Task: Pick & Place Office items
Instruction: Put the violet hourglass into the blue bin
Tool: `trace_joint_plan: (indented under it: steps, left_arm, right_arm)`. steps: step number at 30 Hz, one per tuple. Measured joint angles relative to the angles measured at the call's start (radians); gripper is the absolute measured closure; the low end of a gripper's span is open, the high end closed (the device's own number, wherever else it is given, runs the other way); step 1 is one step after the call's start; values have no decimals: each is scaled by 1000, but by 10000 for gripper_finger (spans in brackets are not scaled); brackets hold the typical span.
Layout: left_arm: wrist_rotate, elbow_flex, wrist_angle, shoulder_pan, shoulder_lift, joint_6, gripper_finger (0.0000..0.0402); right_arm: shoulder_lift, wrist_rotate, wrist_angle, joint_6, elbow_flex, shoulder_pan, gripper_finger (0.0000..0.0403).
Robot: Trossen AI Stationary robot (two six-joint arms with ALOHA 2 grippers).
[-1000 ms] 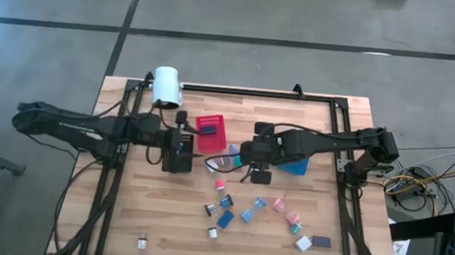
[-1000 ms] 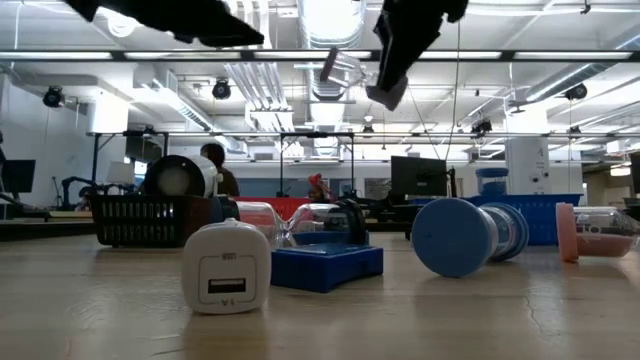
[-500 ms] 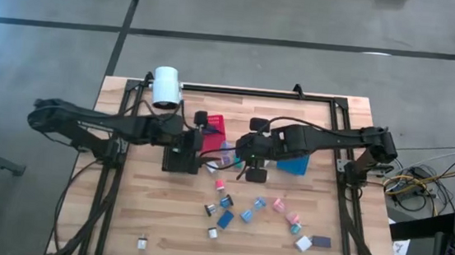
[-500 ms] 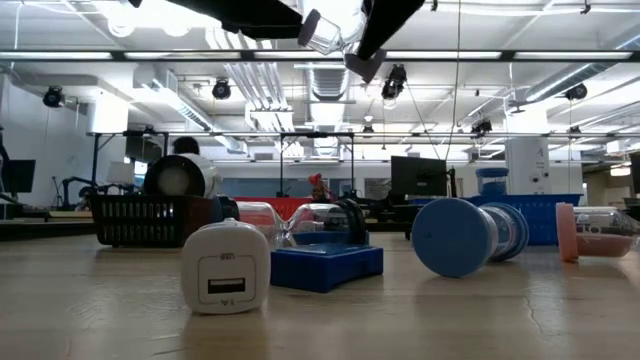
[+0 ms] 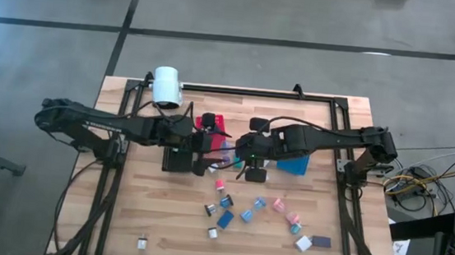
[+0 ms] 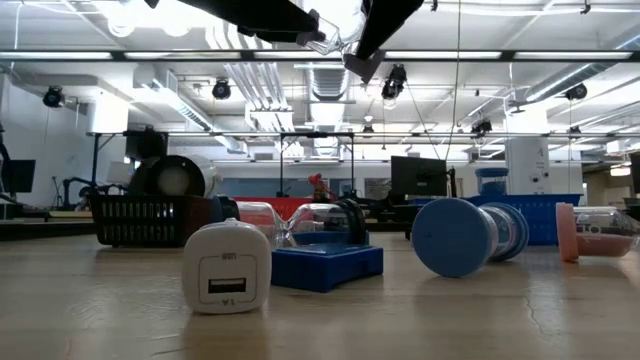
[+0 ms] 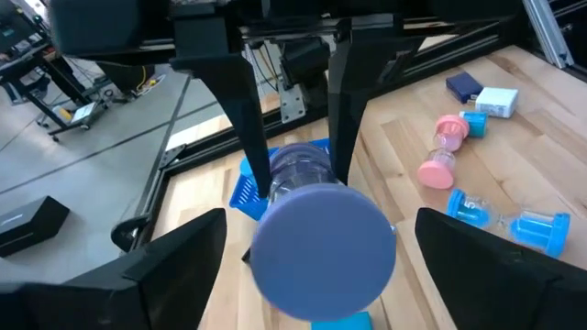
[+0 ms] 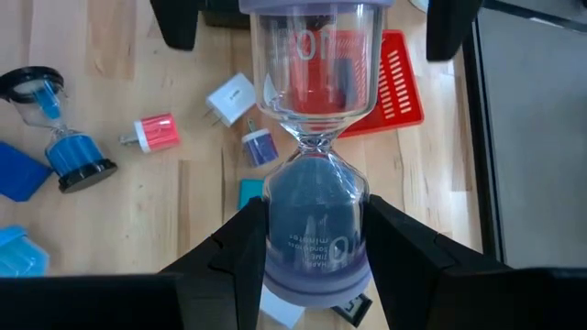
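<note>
high view: the left gripper [image 5: 209,145] has advanced, jaws spread wide around the hourglass [image 5: 224,149] clamped by the right gripper [image 5: 236,151], above the table [image 5: 311,114] at twelve o'clock of centre.

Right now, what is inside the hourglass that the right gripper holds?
The hourglass in the right gripper has bluish sand in the gripped bulb; the far bulb looks empty. The fingers hide that bulb's sides.

The wooden table [image 5: 169,226] carries a red bin [image 5: 214,123]; a white cylinder [image 5: 167,86]; scattered small office items [image 5: 246,215].
</note>
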Motion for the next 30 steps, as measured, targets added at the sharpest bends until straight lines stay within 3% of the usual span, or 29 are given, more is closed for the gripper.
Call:
trace_joint_plan:
  steps: [5, 11, 23, 30]
  left_arm:
    - [0, 12, -10, 1, 10, 3, 100]
    - [-7, 15, -33, 4, 10, 2, 205]
    - [-8, 14, -37, 5, -5, -5, 205]
    - [-6, -49, -38, 8, -129, -42, 205]
  right_arm:
    - [0, 0, 0, 0, 0, 0, 257]
    - [0, -1, -1, 1, 0, 0, 257]
    - [-1, 1, 11, -5, 0, 0, 245]
    - [-53, 8, 37, -45, 0, 0, 205]
